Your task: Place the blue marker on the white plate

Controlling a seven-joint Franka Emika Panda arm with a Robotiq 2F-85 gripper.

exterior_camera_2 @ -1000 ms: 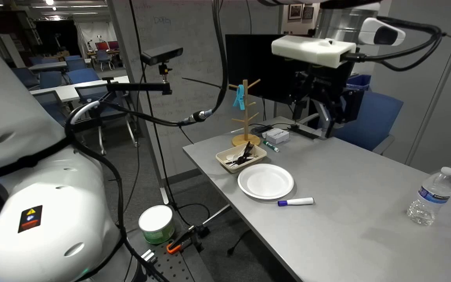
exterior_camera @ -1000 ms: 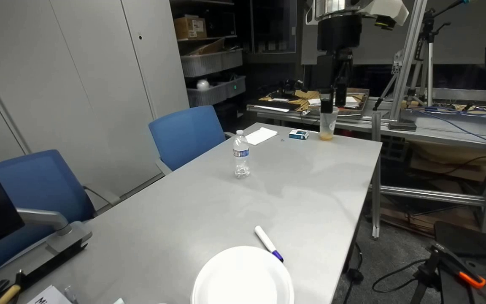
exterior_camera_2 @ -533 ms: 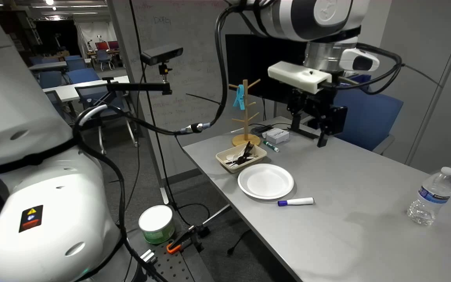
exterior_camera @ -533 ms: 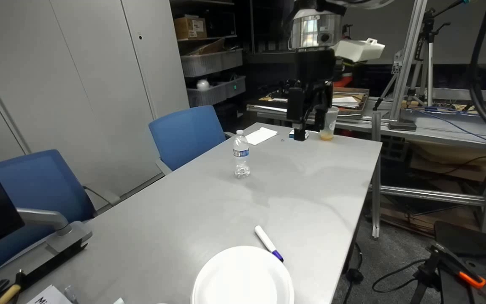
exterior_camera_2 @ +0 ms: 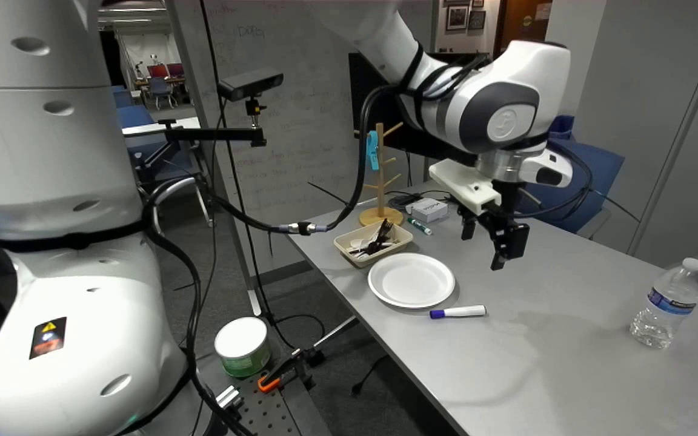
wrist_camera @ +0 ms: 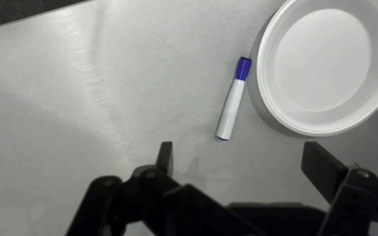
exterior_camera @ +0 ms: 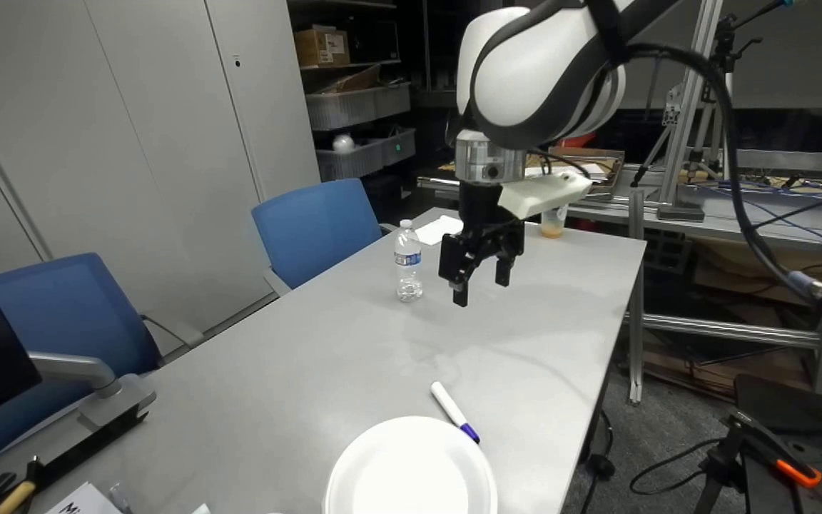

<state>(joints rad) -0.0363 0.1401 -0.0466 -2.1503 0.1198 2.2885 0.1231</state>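
- slim, blue-capped white plastic-looking marker (wrist_camera: pixel 232 101) lies just beside the round white foam-looking plate (wrist_camera: pixel 322 62), not on it
- black two-finger metal-looking gripper (wrist_camera: pixel 239 150) hangs higher than the plate, jaws spread, nothing between them
- marker's prob light, stiff, kinda slick, could roll; I'd pinch its middle, clear of the plate

From where I stand I count: one white plate (exterior_camera_2: pixel 411 280); the blue marker (exterior_camera_2: pixel 459 312) just beside it and a green marker (exterior_camera_2: pixel 420 226) farther off, making two; near the plate, one cutlery tray (exterior_camera_2: pixel 368 260); farther from it, one wooden stand (exterior_camera_2: pixel 380 180), one white box (exterior_camera_2: pixel 429 210); well apart, one bottle (exterior_camera_2: pixel 667 304), one cup (exterior_camera: pixel 552 223).
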